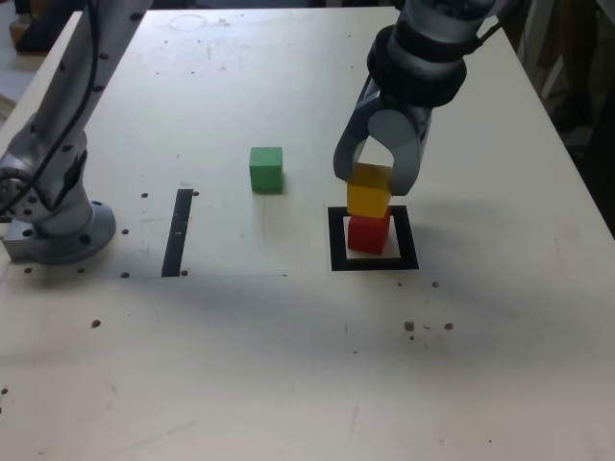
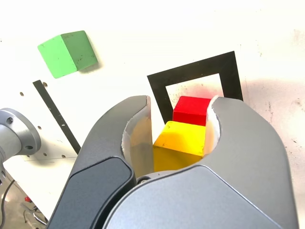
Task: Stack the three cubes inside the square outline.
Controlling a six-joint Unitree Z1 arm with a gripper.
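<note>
Squarely above the square outline [image 1: 333, 240], the gripper [image 1: 377, 173] is clamping the yellow cube [image 1: 369, 189] between closed jaws — lowering it, seemingly, onto the red cube [image 1: 368, 233] directly beneath, inside the frame — while the green cube [image 1: 266, 168] is waiting well off to one side.

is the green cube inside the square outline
No, the green cube sits on bare table, apart from the square outline.

Cubes: three are counted, one red [image 1: 368, 233], one yellow [image 1: 369, 191], one green [image 1: 266, 168].
Square outline [image 1: 336, 240]: one.
Black strip [image 1: 179, 230]: one.
</note>
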